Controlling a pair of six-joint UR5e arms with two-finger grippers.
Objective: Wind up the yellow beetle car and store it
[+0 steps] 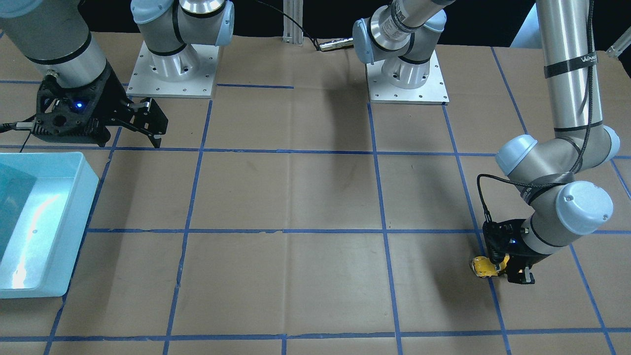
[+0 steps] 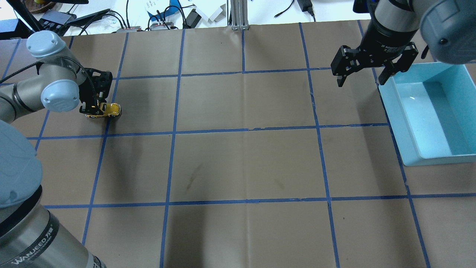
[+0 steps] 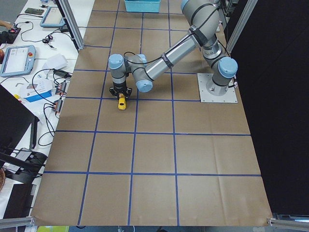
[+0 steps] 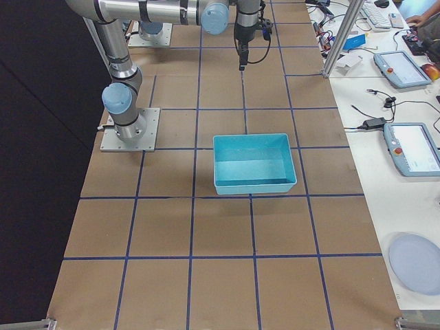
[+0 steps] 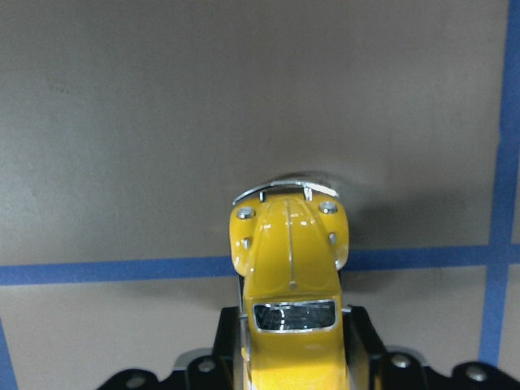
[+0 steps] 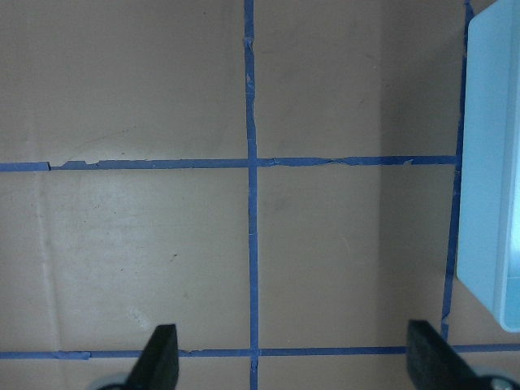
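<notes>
Left tool [image 2: 96,108] clamped on the yellow beetle car [image 2: 112,110] low over the desk [image 2: 241,167]; right tool [image 2: 360,80] spread wide, empty.

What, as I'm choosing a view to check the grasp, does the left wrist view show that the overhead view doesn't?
Only the left wrist view: the yellow beetle car close up, with bonnet, headlights, bumper and windscreen, its sides between the fingers. Only the overhead view: the right gripper, open, beside the blue bin. Both: the car in the left gripper, over brown paper with blue tape lines.
</notes>
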